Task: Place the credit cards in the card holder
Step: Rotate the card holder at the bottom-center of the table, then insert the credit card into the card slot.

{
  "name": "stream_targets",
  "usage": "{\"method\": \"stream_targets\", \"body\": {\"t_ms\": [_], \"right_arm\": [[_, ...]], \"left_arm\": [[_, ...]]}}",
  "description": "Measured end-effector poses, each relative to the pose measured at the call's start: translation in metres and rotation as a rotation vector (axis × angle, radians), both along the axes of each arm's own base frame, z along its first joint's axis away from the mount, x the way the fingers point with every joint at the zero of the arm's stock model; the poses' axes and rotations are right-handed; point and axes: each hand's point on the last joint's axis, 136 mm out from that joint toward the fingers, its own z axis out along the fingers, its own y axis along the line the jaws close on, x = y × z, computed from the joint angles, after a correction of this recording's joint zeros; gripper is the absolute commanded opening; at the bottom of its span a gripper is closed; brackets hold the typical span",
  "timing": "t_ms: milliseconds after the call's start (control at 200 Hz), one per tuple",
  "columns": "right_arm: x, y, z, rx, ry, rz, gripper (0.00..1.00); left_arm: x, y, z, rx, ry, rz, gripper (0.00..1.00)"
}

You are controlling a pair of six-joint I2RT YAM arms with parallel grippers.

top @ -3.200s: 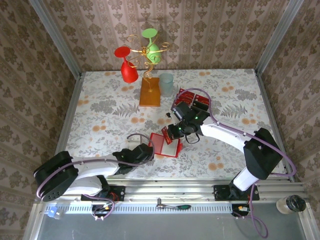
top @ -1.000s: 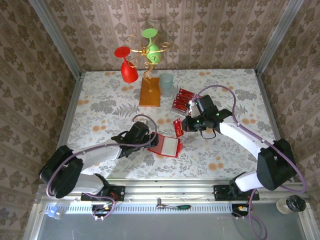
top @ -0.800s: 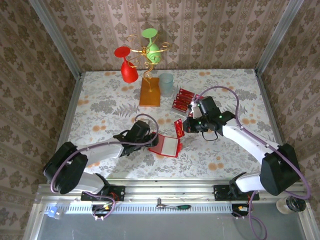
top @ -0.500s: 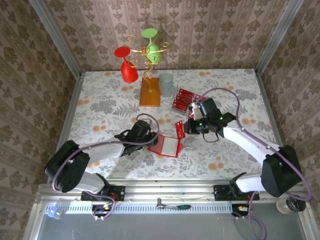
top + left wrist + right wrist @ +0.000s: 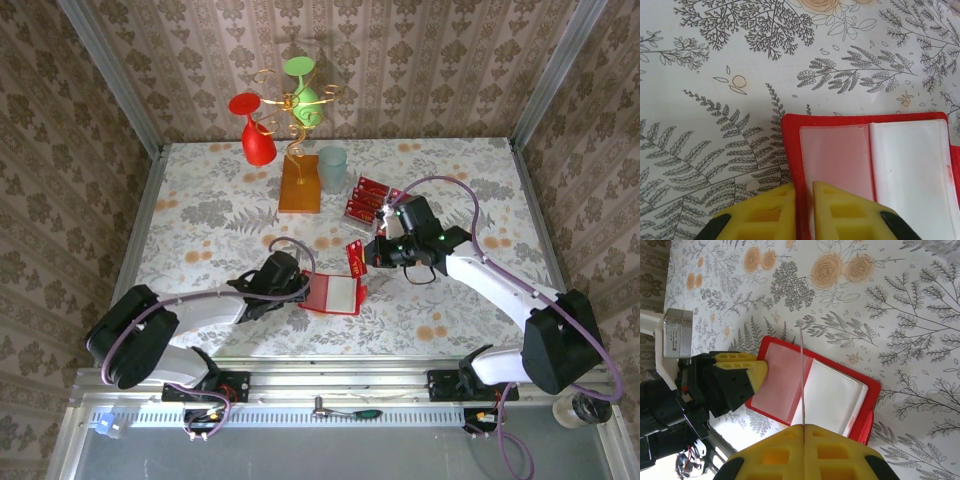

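**A:** Since a second ago the left jaws have come together. They stood wide beside the flat red folding card holder (image 5: 335,294), and now they pinch its left rim.

**B:** Has the holder moved?

**A:** Hardly. It lies open on the floral-patterned bench (image 5: 200,220) with its pale pockets up. In the left wrist view the red rim runs in between the two yellow fingers (image 5: 765,212).

**B:** And the right jaws?

**A:** Clamped on one thin red credit card (image 5: 355,257), as before. They hold it on edge over the holder's far right corner. The right wrist view has it as a thin line over the seam between the two pockets. I cannot tell whether it touches.

**B:** The others?

**A:** The remaining red cards (image 5: 364,199) sit stacked farther back, well apart from the holder.
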Motion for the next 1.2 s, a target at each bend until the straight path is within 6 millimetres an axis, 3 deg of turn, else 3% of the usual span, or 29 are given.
{"method": "stream_targets", "body": {"t_ms": [185,280,605,740,1015,1200], "right_arm": [[-0.004,0.011,-0.001,0.017,0.008,0.018,0.0],[-0.006,0.018,-0.001,0.028,0.008,0.025,0.0],[-0.017,0.038,-0.01,0.061,0.025,0.044,0.0],[-0.022,0.039,-0.02,0.069,0.043,0.026,0.0],[-0.03,0.024,-0.045,0.069,0.072,-0.066,0.0],[-0.034,0.019,-0.047,0.108,0.056,-0.108,0.0]], "left_arm": [[-0.008,0.002,0.001,-0.009,-0.016,0.02,0.17],[-0.011,0.005,0.001,-0.011,-0.021,0.042,0.23],[-0.012,0.019,0.014,-0.03,-0.06,0.11,0.81],[-0.013,0.021,0.024,-0.024,-0.083,0.098,0.99],[-0.022,0.017,0.03,0.07,-0.096,0.029,1.0],[-0.028,0.021,0.016,0.179,-0.08,-0.002,1.0]]}}
